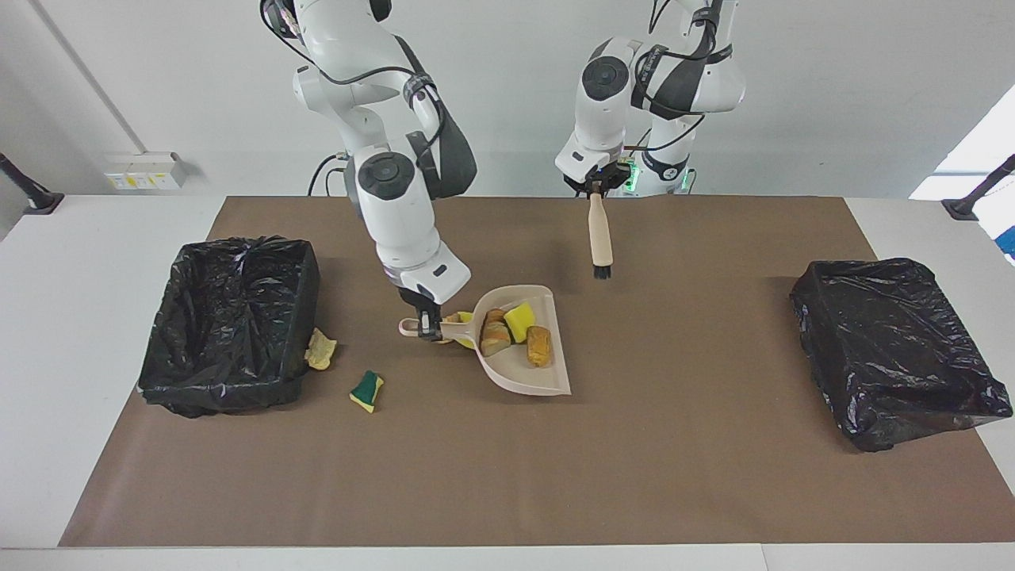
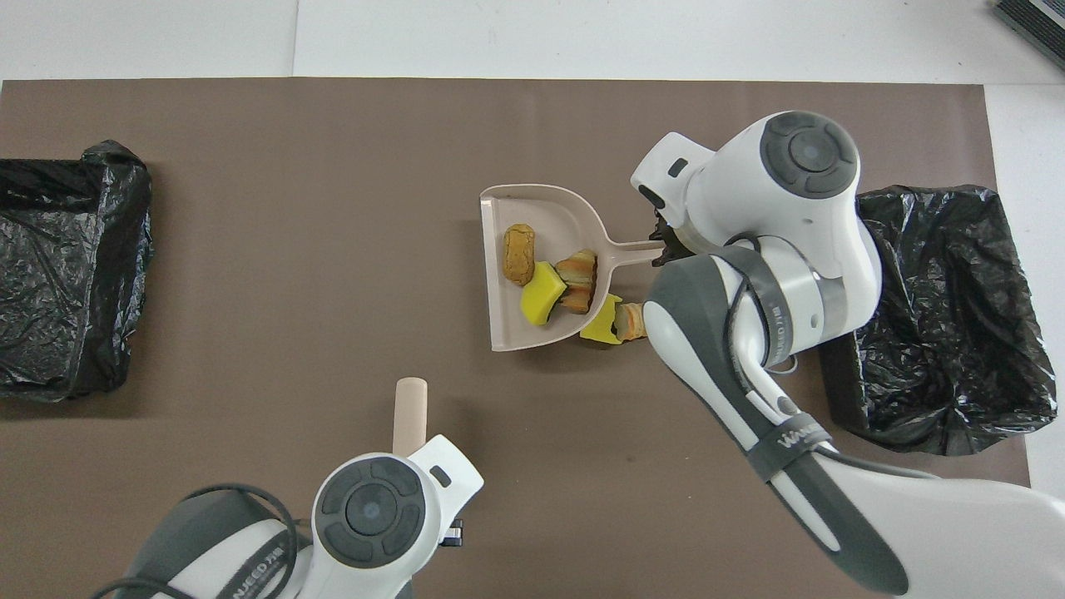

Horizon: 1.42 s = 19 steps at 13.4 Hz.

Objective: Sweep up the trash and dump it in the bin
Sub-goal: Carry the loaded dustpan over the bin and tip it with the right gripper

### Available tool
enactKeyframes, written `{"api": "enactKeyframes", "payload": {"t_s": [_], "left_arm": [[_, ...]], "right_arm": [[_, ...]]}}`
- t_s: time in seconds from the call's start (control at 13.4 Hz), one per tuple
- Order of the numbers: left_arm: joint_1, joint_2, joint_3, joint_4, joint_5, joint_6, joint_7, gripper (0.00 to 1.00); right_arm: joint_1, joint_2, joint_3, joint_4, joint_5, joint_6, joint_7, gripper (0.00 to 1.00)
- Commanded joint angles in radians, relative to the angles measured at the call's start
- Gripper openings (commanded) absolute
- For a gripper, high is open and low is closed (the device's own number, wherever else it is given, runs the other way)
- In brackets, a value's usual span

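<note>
Three scraps of trash (image 1: 515, 333) ride in the beige dustpan (image 1: 547, 373), lifted by its handle in the right gripper (image 1: 429, 327), fingers clamped shut on it. Two more scraps (image 2: 616, 323) lie on the mat beneath; two sit beside the nearby black bin (image 1: 230, 325). The left gripper (image 1: 596, 188) grips the brush (image 1: 600, 242) aloft. Any tilt could spill the load short of the bin.
</note>
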Motion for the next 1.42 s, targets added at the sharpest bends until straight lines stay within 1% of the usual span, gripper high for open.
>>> {"api": "enactKeyframes", "payload": {"t_s": [0.0,0.07,0.22,0.37,0.45,0.52,0.67,0.82,0.97,1.12,1.19,1.27,1.34], "left_arm": [[-0.010,-0.052,-0.098,-0.081,-0.072,0.086,-0.121,0.00],[-0.011,-0.059,-0.146,-0.106,-0.110,0.128,-0.152,0.00],[-0.023,-0.069,-0.203,-0.144,-0.208,0.208,-0.177,0.00],[-0.043,-0.072,-0.270,-0.201,-0.219,0.299,-0.220,0.00],[-0.045,-0.074,-0.295,-0.221,-0.254,0.334,-0.224,0.00],[-0.045,-0.074,-0.312,-0.230,-0.294,0.371,-0.224,0.00],[-0.056,-0.068,-0.330,-0.249,-0.305,0.429,-0.226,0.00],[-0.054,-0.062,-0.331,-0.253,-0.305,0.430,-0.220,0.00],[-0.053,-0.054,-0.331,-0.253,-0.305,0.428,-0.208,0.00],[-0.047,-0.036,-0.329,-0.250,-0.305,0.420,-0.186,0.00],[-0.043,-0.034,-0.328,-0.249,-0.305,0.414,-0.166,0.00],[-0.039,-0.025,-0.324,-0.243,-0.305,0.414,-0.159,0.09],[-0.022,-0.005,-0.324,-0.230,-0.305,0.411,-0.155,0.30]], "right_arm": [[-0.114,-0.016,0.014,0.054,0.071,-0.089,-0.117,0.00],[-0.169,-0.025,0.015,0.057,0.074,-0.113,-0.176,0.00],[-0.272,-0.031,0.015,0.074,0.094,-0.155,-0.304,0.00],[-0.361,-0.054,0.012,0.094,0.098,-0.206,-0.413,0.00],[-0.404,-0.068,0.011,0.096,0.098,-0.217,-0.469,0.00],[-0.448,-0.079,0.006,0.096,0.098,-0.226,-0.528,0.00],[-0.554,-0.081,0.005,0.096,0.080,-0.234,-0.675,0.00],[-0.631,-0.081,-0.001,0.100,0.054,-0.232,-0.767,0.00],[-0.697,-0.081,0.000,0.115,-0.041,-0.217,-0.765,0.00],[-0.714,-0.081,-0.001,0.120,-0.157,-0.187,-0.726,0.00],[-0.710,-0.081,0.000,0.119,-0.235,-0.176,-0.690,0.00],[-0.703,-0.082,0.003,0.116,-0.326,-0.173,-0.640,0.00],[-0.697,-0.087,0.003,0.108,-0.389,-0.177,-0.602,0.00]]}}
